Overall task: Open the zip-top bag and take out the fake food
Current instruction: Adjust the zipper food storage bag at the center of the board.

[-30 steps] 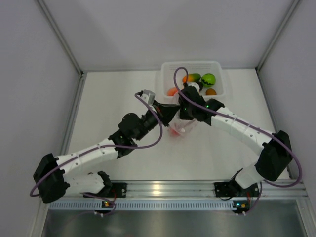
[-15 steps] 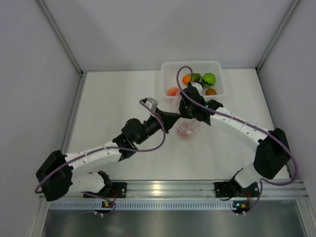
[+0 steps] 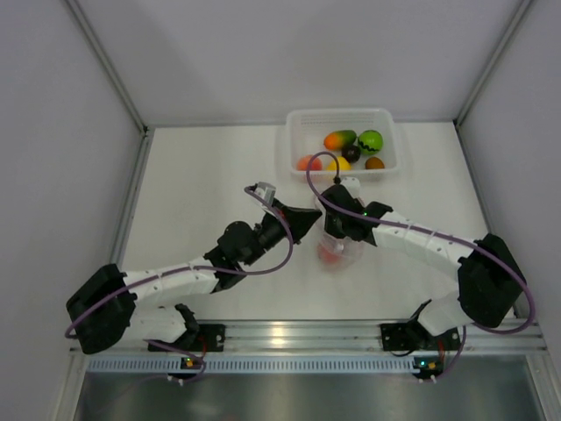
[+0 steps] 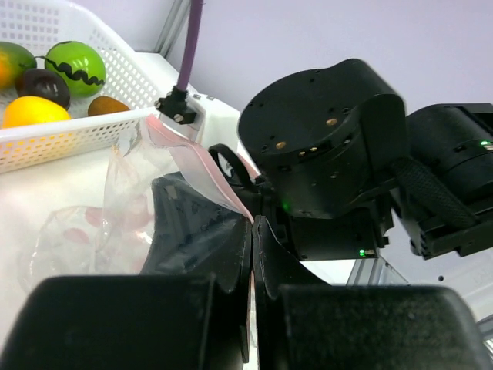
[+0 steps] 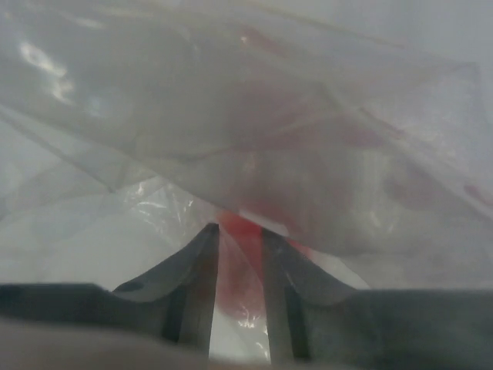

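table [image 3: 193,193]: white top, both arms reach in over the middle of it
tray [image 3: 294,132]: white mesh-sided one at the far edge, just past the grippers
zip-top bag [image 3: 340,247]: mid-table, on the near side of the tray and not touching it. Looks bunched and pulled up, so the long axis runs roughly up and down, mouth end up at the grippers and belly sagging toward the table
zip strip [image 4: 196,166]: pink, in the left wrist view it slants down from the upper left straight into the left fingertips
left gripper [image 3: 312,217]: comes at the bag from the left, jaws pressed together, pinching the strip edge
right gripper [image 3: 338,231]: pokes down into the bag through its open mouth, bag hangs around its fingers
right gripper close-up [image 5: 240,247]: jaws a narrow gap apart, crinkly plastic all round, something red in the gap. Honestly can't tell if it's squeezing it or not
fake food in tray: mango [image 3: 339,139], green one [image 3: 371,140], yellow [image 3: 338,164], peach-orange [image 3: 307,162], brown [image 3: 374,162], dark purple [image 3: 351,153], all loose together
pink-red fruit [image 3: 330,255]: the only piece in the bag, low in its belly, below the right gripper
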You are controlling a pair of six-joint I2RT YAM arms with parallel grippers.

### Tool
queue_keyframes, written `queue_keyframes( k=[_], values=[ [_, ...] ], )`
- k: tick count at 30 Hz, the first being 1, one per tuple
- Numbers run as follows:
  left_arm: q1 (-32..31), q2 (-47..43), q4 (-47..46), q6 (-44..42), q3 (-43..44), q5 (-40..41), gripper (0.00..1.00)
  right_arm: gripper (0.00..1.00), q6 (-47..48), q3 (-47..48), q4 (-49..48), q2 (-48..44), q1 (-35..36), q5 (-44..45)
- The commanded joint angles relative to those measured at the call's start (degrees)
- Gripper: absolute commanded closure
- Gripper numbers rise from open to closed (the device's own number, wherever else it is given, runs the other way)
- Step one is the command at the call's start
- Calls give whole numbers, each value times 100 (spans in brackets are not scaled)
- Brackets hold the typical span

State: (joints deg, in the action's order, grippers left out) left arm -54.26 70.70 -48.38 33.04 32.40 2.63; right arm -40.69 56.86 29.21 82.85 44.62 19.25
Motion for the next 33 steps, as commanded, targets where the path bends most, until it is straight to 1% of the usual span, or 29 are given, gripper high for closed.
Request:
queue_keyframes(
  k=[1, 5, 7, 12, 14, 17, 19, 23, 27, 31, 32, 33],
  values=[
    [-207, -56, -681, 194, 12, 482, 100, 71, 17, 131, -74, -95, 47, 229],
    [-278, 128, -681, 168, 73, 528, 100, 69, 157, 247, 155, 30, 64, -166],
    [-287, 216, -681, 185, 64, 519, 100, 66, 262, 220, 190, -41, 64, -482],
    [-296, 190, -681, 195, -6, 510, 100, 64, 771, 387, 787, -49, 64, -773],
    [-287, 164, -673, 168, -15, 528, 100, 63, 904, 387, 997, -102, 64, -721],
    [-296, 137, -664, 185, -15, 493, 100, 62, 940, 352, 1139, -269, 29, -378],
    [-296, 67, -673, 221, -15, 449, 100, 62, 948, 247, 1069, -427, -75, -360],
    [-287, -126, -673, 308, 29, 308, 100, 64, 1062, 194, 1130, -410, -243, -263],
    [-287, -328, -664, 291, 91, 264, 100, 65, 1151, 89, 1113, -384, -349, -307],
    [-287, -294, -506, 265, 161, 282, 100, 65, 1273, 123, 1349, -270, -358, -316],
    [-296, -276, -506, 265, 161, 273, 100, 66, 1361, 123, 1368, -243, -358, -360],
    [-296, -241, -506, 273, 152, 273, 100, 66, 1414, 54, 1350, -234, -358, -630]
  ],
)
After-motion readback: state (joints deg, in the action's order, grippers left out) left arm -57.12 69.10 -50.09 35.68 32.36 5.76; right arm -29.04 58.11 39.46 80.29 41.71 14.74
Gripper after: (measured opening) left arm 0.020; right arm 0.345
